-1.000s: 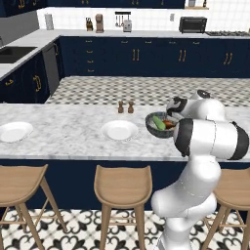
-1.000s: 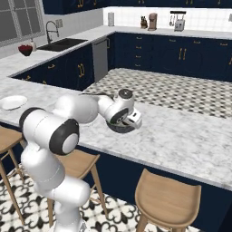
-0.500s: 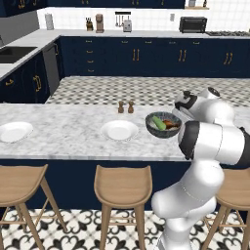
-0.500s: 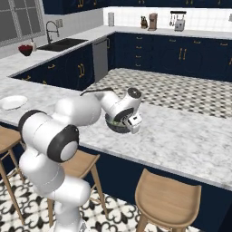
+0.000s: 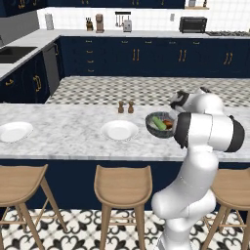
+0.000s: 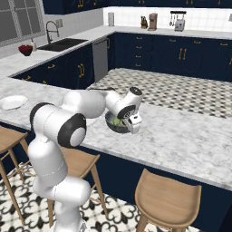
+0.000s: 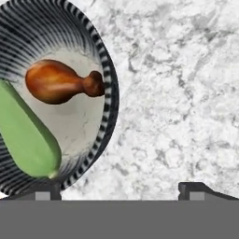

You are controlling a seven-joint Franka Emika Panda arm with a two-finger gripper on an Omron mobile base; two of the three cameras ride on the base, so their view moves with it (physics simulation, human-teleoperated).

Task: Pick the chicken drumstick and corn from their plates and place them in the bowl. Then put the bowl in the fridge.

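Drumstick (image 7: 60, 81), corn (image 7: 25, 135) inside bowl (image 7: 106, 70)

A home kitchen, computer-rendered. A marble-topped island counter (image 5: 73, 139) runs across the foreground, with wooden bar stools (image 5: 122, 183) tucked beneath at 6 o'clock. Navy cabinets with brass handles (image 5: 136, 54) line the far wall at 12 o'clock, topped by a knife block (image 5: 88, 24), a toaster oven (image 5: 192, 24) and a white tile backsplash. A sink with a faucet (image 6: 52, 34) sits at 10 o'clock. The floor has patterned black-and-white tiles (image 5: 146, 90).
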